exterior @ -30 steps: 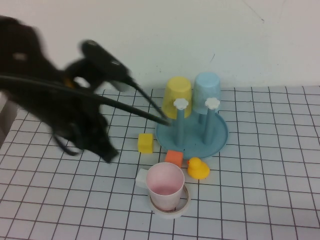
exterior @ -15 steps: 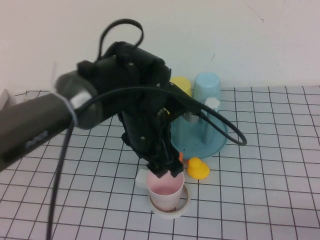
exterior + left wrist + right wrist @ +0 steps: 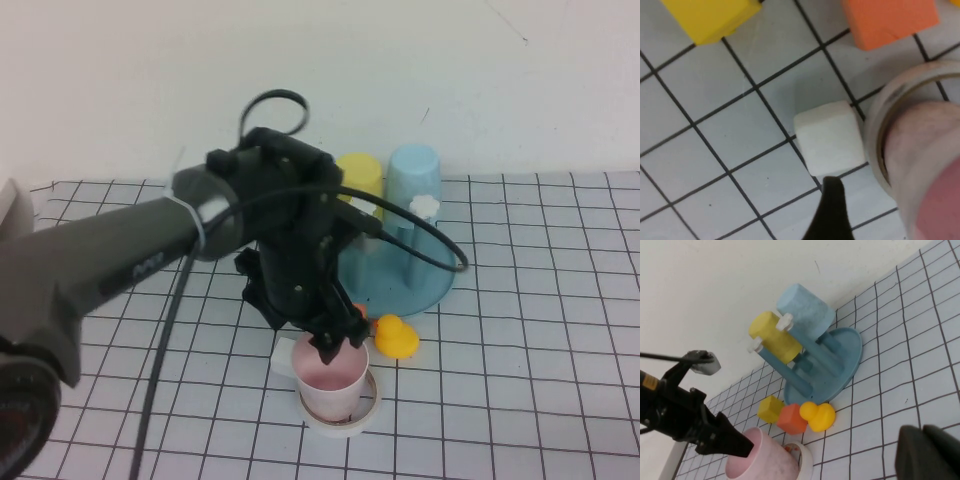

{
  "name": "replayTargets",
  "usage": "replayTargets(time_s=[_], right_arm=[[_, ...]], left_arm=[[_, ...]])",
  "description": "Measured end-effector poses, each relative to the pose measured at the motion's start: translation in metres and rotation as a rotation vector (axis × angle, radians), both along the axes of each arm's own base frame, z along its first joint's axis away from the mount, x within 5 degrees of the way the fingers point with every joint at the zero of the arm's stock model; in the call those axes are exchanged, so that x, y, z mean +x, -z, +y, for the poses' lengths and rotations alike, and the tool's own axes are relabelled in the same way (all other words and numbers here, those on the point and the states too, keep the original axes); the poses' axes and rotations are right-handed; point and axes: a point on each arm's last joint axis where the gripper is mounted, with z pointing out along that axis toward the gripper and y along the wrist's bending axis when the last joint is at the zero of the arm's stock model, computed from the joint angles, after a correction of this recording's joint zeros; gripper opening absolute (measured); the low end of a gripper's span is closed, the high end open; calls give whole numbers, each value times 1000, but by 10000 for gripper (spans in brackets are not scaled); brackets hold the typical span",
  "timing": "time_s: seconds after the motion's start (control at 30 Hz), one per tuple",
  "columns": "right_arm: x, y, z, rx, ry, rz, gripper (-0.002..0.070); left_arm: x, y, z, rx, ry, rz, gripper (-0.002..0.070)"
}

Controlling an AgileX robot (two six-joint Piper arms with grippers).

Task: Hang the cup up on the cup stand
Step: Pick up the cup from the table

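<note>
The left gripper, at lower centre, straddles the cup rim unclenched; closing off-centre could topple it; the right gripper sits parked, shut and empty.

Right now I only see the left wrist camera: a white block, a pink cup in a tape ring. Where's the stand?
Observer: The stand is behind the cup, toward the wall, with a duck between them.
Operator: Is there room on it?
Observer: A yellow cup and a blue cup hang upside down at its back; one front peg that I can see is bare.
Operator: Where are my grippers?
Observer: The left gripper is down at the cup's rim, on the stand's side. The right gripper shows only in its own wrist camera, above the table and well apart from the cup.
</note>
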Motion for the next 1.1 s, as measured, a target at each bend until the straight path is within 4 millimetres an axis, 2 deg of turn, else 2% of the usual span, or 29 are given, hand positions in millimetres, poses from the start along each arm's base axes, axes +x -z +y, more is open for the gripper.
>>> replayTargets(time_s=[0.2, 0.37, 0.6, 0.7, 0.77, 0.87, 1.0, 1.1], right_arm=[[0, 0, 0, -3, -2, 0, -1], [0, 0, 0, -6, -3, 0, -1], [0, 0, 0, -16, -5, -3, -1], [0, 0, 0, -16, -5, -3, -1], [0, 0, 0, -16, -5, -3, -1], [0, 0, 0, -16, -5, -3, -1], [0, 0, 0, -14, -5, -3, -1], [0, 0, 0, -14, -5, -3, -1]], left_arm=[[16, 6, 15, -116, -60, 58, 468], [17, 20, 10, -129, -32, 87, 428], [20, 35, 9, -101, -26, 109, 409], [20, 39, 9, -94, -25, 114, 322], [21, 41, 9, -89, -24, 114, 184], [21, 41, 9, -88, -20, 107, 60], [22, 39, 9, -94, -8, 91, 15], [21, 21, 10, -113, 16, 38, 13]])
